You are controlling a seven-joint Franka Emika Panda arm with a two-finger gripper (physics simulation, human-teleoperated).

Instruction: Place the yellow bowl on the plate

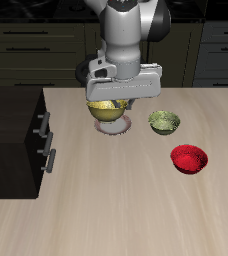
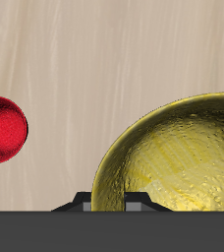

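Note:
The yellow bowl (image 1: 106, 110) hangs under my gripper (image 1: 110, 99), near the back of the table. The gripper is shut on the bowl's rim. In the wrist view the bowl's speckled glossy inside (image 2: 178, 157) fills much of the frame, and the rim sits between my gripper's (image 2: 107, 204) two fingers. The plate (image 1: 115, 128) lies directly under the bowl. Most of it shows below the bowl. I cannot tell whether the bowl touches the plate. The plate is hidden in the wrist view.
An olive-green bowl (image 1: 164, 122) sits beside the plate. A red bowl (image 1: 189, 158) lies nearer the table's front edge and also shows in the wrist view (image 2: 4, 130). A dark cabinet with drawer handles (image 1: 16, 140) stands at the table's side.

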